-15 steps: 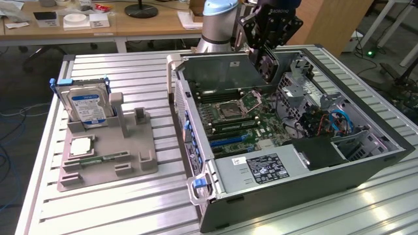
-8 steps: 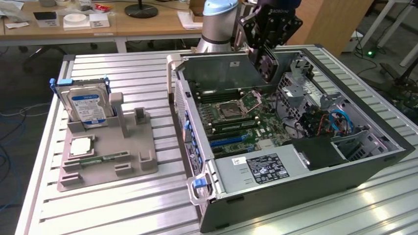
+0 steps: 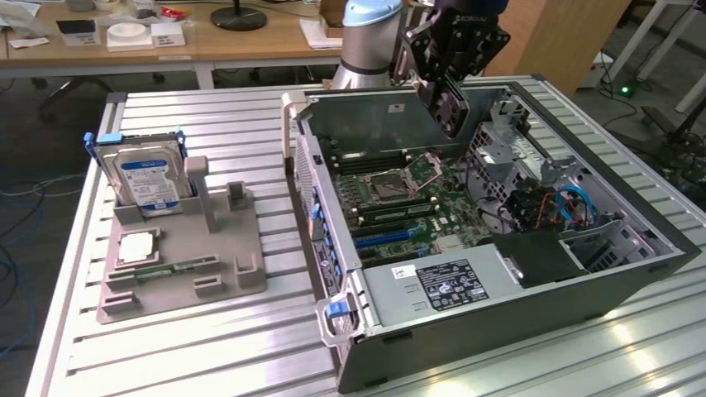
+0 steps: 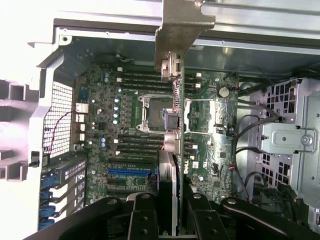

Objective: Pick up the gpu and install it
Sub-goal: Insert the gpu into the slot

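Observation:
My gripper [image 3: 447, 70] hangs over the far end of the open computer case [image 3: 617, 273], shut on the gpu [image 3: 452, 107]. The card hangs upright, its black cooler and fan facing the exterior camera, above the green motherboard [image 3: 408, 198]. In the wrist view the gpu [image 4: 169, 165] shows edge-on between my black fingers [image 4: 145, 217], with its silver bracket [image 4: 181, 25] at the far end. My gripper [image 4: 170, 217] holds it clear of the motherboard [image 4: 125, 120]. The blue expansion slot [image 4: 129, 172] lies beside the card's line.
A grey holder [image 3: 182, 273] at the exterior view's left carries a silver hard drive with a blue label [image 3: 144, 178], a processor [image 3: 135, 248] and a narrow memory stick [image 3: 177, 267]. The power supply [image 3: 441, 285] and drive cage [image 4: 287, 140] crowd the case.

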You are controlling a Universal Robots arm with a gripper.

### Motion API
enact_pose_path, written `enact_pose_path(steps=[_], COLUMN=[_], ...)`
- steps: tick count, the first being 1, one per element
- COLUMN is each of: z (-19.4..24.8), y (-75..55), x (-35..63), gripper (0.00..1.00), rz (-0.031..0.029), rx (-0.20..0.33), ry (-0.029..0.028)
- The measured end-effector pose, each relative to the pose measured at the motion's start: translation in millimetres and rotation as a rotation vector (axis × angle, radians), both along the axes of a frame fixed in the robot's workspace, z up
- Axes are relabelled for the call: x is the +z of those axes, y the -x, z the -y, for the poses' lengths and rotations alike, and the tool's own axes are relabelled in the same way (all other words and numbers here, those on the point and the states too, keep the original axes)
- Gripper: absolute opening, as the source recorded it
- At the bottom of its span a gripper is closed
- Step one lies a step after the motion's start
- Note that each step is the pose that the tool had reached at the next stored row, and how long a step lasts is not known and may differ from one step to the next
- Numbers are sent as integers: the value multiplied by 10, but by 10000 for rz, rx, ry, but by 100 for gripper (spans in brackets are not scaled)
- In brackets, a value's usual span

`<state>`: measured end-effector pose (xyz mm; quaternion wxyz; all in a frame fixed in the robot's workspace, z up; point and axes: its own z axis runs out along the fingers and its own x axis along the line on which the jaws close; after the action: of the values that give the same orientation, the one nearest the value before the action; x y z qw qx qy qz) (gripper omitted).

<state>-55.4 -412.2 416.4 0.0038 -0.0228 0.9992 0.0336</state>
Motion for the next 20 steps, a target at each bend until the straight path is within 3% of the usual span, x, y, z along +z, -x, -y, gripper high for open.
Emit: enact_pose_path(steps=[10,15,18,20], z=[2,2,2,2], y=[0,0,0,0], x=[0,1,1,1], gripper=[27,27,27,27], rz=[0,-1,-3,-5], rx=[269,400,437,448], ry=[-90,-96,-30,102])
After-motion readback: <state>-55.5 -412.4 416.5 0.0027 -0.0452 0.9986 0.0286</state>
